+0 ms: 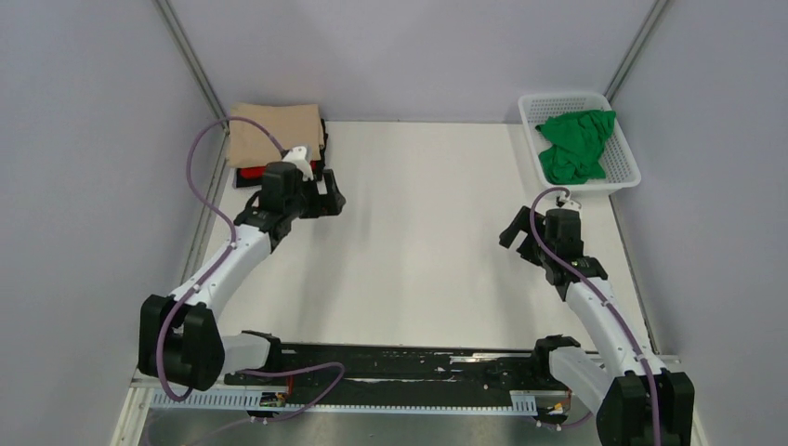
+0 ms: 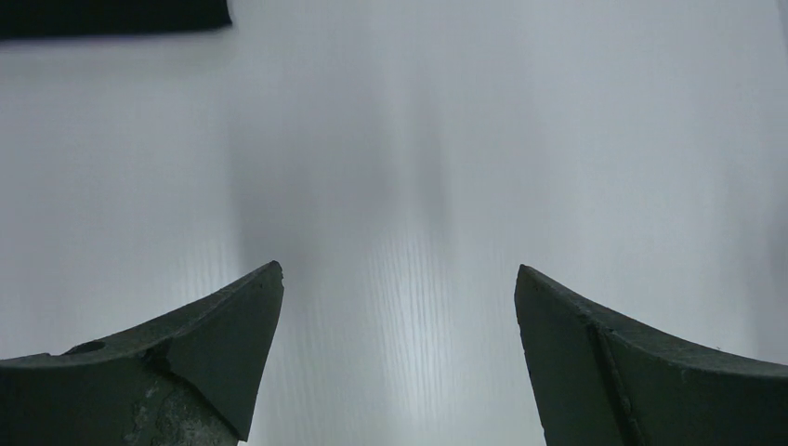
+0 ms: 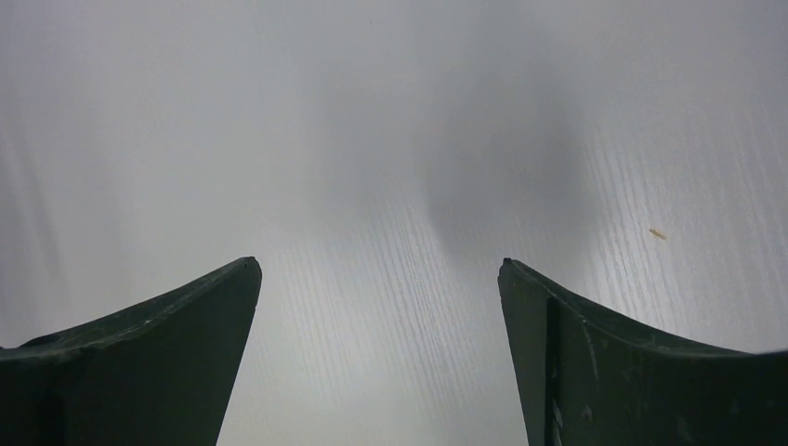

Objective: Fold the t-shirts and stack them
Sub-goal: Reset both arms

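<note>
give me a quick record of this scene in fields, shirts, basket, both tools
folded shirts: far left corner of the table, beige t-shirt on top, red t-shirt under it, black t-shirt showing at the edge
green t-shirt: crumpled in the white basket, far right
left tool: open, empty, near the folded shirts
right tool: open, empty, over bare table near the basket
remaining: green t-shirt not yet folded or stacked

Beige shirt (image 1: 277, 135) folded atop red (image 1: 249, 173), black (image 1: 323, 137); green shirt (image 1: 576, 144) crumpled in basket (image 1: 562, 97).

Seemingly four t-shirts (image 1: 277, 135), one basket (image 1: 562, 98).
</note>
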Available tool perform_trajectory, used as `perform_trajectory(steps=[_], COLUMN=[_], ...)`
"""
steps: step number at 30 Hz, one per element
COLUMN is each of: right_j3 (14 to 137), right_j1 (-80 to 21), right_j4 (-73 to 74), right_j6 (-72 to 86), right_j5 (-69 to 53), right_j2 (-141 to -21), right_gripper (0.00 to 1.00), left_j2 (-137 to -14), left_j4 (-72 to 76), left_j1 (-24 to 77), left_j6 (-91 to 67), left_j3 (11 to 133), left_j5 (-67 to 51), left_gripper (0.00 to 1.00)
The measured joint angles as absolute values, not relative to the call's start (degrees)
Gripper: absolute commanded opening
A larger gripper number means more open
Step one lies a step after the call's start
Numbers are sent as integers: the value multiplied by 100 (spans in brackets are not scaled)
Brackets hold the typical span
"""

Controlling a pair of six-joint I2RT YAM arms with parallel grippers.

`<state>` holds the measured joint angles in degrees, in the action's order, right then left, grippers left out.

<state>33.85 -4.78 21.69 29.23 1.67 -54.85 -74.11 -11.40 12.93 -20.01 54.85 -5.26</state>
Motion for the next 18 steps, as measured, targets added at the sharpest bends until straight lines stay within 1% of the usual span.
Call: perform_trajectory(steps=[4,8,14,18], right_j3=[2993,2794,2655,2648], right_j1=[-478,-478,-478,-478], right_j4=[2145,2104,1892,1876], right_j6=[2939,2987,3103,3153], right_j5=[167,187,189,191], right_j2=[-5142,-4788,-4480,-4536], right_gripper=[100,100,100,100], left_j2=[-6871,-6272,-5625,-5500], left_j4=[-1251,-1439,-1511,-1507], left_j1=[1638,2029,2102,2102], left_j6=[-2329,-2545,-2665,-2655], left_j3=[4418,3756,3621,3625], left_j5=[-491,-320,-78,67], left_gripper=[100,100,100,100])
